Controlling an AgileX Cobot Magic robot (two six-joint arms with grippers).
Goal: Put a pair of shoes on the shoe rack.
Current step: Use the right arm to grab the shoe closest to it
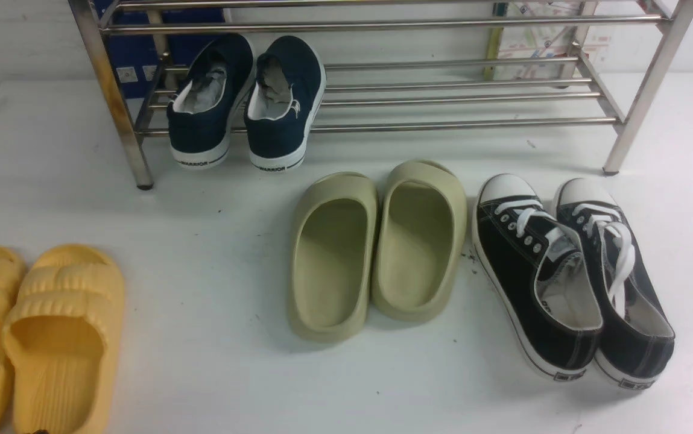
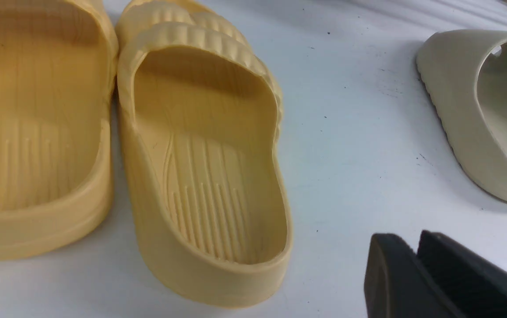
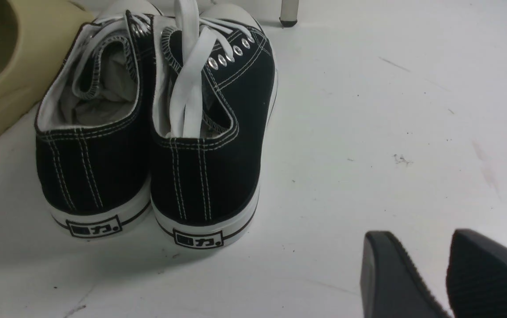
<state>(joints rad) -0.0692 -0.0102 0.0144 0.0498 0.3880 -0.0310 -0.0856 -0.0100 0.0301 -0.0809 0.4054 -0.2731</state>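
Observation:
The pair of shoes [image 1: 569,274], two black canvas sneakers with white laces and toe caps, stands side by side on the white table at the right, toes toward the shoe rack [image 1: 382,78]. In the right wrist view the shoes [image 3: 156,132] show their heels and labels. My right gripper [image 3: 421,247] hovers behind and to the side of them, open, with nothing between its fingers. My left gripper [image 2: 405,245] is slightly open and empty, low over the table beside the yellow slides. Neither gripper shows in the front view.
Navy slip-ons [image 1: 246,99] sit on the rack's lower shelf at the left. Olive slides [image 1: 376,247] lie mid-table, just left of the sneakers. Yellow slides [image 1: 32,337] lie at the front left. The rack's right front leg [image 1: 648,90] stands beyond the sneakers.

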